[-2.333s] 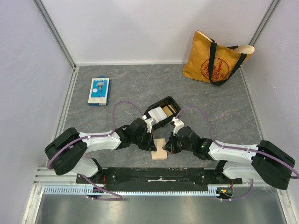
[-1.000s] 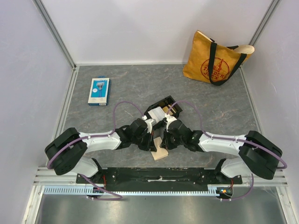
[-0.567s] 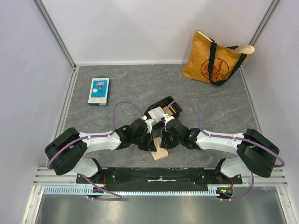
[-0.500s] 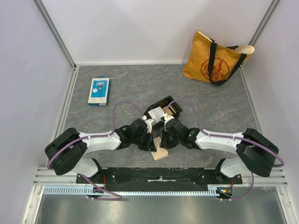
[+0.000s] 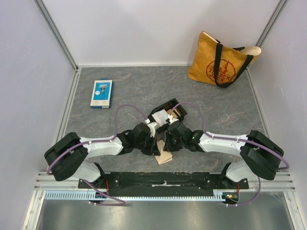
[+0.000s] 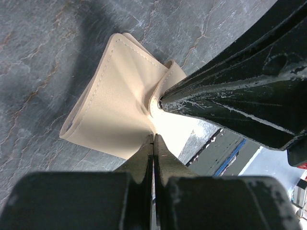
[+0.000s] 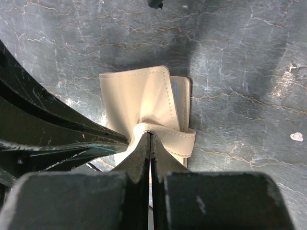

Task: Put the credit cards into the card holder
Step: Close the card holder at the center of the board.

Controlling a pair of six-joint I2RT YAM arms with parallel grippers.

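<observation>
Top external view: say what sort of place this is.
Probably a lab robot cell: white walls box in a grey tabletop, two arms bolted at its near edge, a Trader Joe's tote.
</observation>
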